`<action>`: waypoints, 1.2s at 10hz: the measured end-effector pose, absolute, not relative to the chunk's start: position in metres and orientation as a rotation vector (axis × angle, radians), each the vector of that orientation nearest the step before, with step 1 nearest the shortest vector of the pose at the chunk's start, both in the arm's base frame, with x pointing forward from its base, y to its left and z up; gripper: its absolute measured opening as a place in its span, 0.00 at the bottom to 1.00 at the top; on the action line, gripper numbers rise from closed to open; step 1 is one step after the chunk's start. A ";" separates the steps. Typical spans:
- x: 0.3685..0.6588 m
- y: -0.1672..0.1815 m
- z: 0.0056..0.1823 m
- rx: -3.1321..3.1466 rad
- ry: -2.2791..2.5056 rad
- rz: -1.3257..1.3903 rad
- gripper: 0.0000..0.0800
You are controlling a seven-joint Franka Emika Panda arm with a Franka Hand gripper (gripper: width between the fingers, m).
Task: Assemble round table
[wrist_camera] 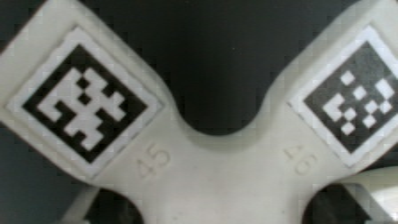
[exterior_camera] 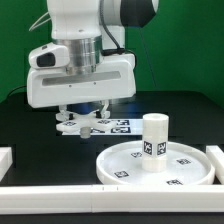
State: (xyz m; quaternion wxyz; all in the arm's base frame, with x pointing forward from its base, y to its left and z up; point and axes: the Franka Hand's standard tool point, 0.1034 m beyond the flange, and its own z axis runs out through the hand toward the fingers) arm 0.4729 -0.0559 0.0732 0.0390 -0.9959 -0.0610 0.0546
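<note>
Nearest, on the right, the round disc (exterior_camera: 120,172) lies flat. The leg (exterior_camera: 153,142) stands up in its middle, so that step looks done. Farther back on the left, the gripper (exterior_camera: 86,116) is low over the cross-shaped base piece (exterior_camera: 82,127), with a finger on each side. It is gripping the piece. I think the base must go on the leg next.

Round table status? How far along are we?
Looks done: the leg stands upright at the middle of the round disc; whether it is screwed tight cannot be told. In hand: the gripper holds the cross-shaped base. Left: the base is not yet on top of the leg.
</note>
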 end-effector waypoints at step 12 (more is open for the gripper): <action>0.545 0.032 0.143 -3.039 -0.143 0.175 0.56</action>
